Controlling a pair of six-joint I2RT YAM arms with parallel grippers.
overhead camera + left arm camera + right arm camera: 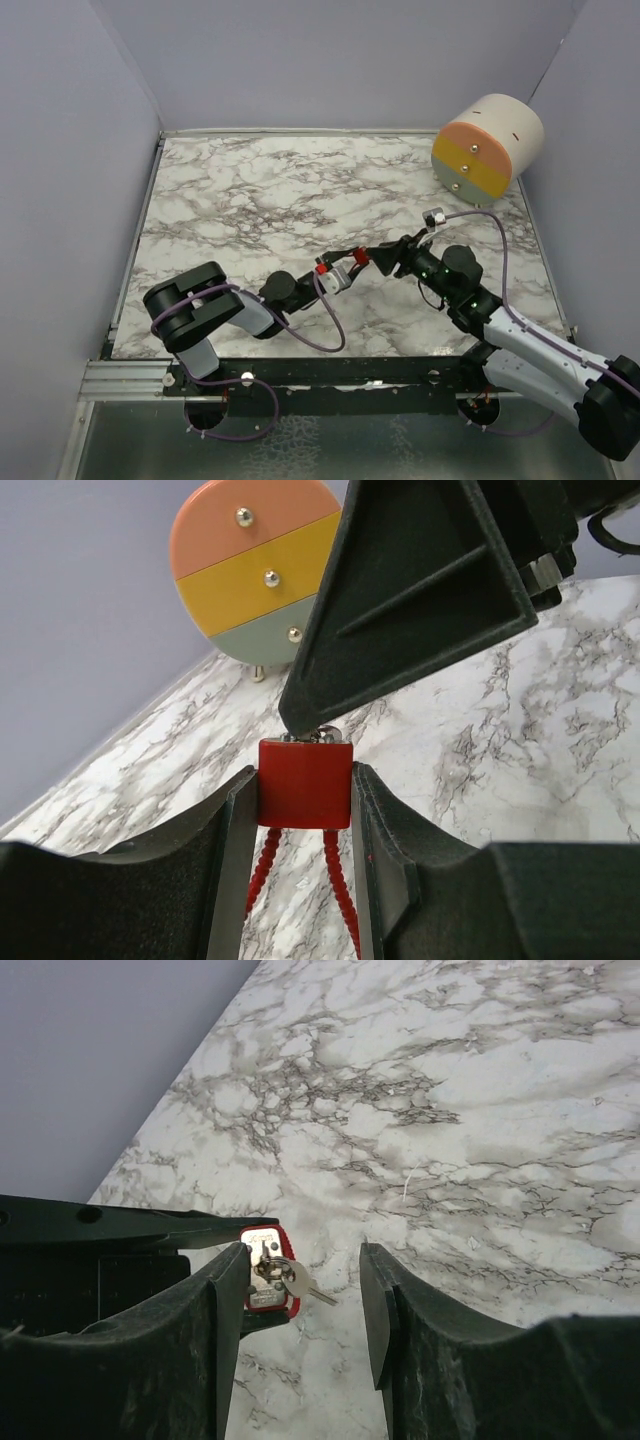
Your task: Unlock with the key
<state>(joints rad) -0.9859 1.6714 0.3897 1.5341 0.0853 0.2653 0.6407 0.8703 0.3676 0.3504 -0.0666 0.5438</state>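
A red padlock (pixel 305 783) hangs well above the marble table, and my left gripper (pixel 300 792) is shut on its body. Its red ribbed shackle cable (pixel 340 890) trails down between the fingers. In the right wrist view the lock's metal keyhole face (pixel 262 1272) shows, with a small silver key (pixel 297 1281) on a ring at the keyway. My right gripper (pixel 303 1290) stands open around the key, its left finger (pixel 215 1320) beside the lock and its right finger well apart. From above, both grippers meet at the lock (pixel 328 270) at mid-table.
A round wooden drawer box (pixel 487 148) with pink, yellow and grey fronts lies on its side at the back right corner. Grey walls enclose the marble table (pixel 260 190) on three sides. A purple cable (pixel 500 240) loops over the right arm.
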